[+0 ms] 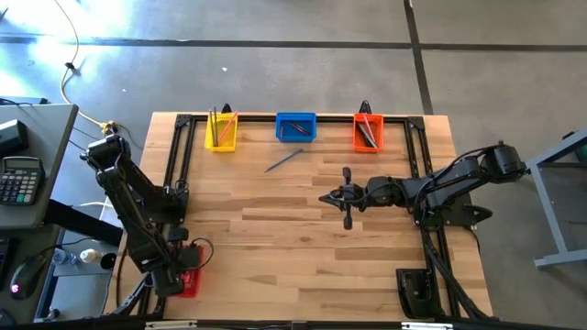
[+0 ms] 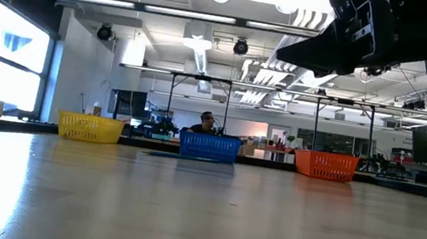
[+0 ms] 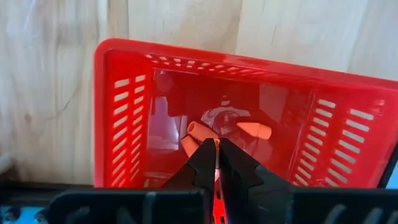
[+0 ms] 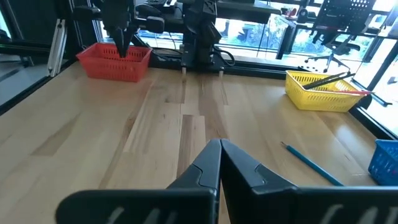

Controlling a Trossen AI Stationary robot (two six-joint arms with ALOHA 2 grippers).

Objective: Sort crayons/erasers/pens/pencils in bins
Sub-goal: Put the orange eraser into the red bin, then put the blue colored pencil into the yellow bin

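My left gripper (image 3: 216,148) is shut and points down into the red bin (image 3: 118,124) at the table's near left corner (image 1: 188,282). At least three pink erasers (image 3: 198,131) (image 3: 254,130) lie on the bin's floor just beyond its fingertips. My right gripper (image 4: 219,148) is shut and hangs over the middle of the table (image 1: 332,197), touching nothing. A long thin bluish stick (image 1: 284,160) (image 4: 311,163) lies flat on the wood in front of the blue bin (image 1: 295,126). The yellow bin (image 1: 220,133) and the orange bin (image 1: 367,131) each hold several long sticks.
The yellow bin, blue bin and orange bin stand in a row along the far edge (image 2: 89,127) (image 2: 210,147) (image 2: 325,165). A black frame (image 1: 179,165) runs round the table. A desk with a calculator (image 1: 20,179) stands off the left side. A person (image 2: 206,123) sits far behind.
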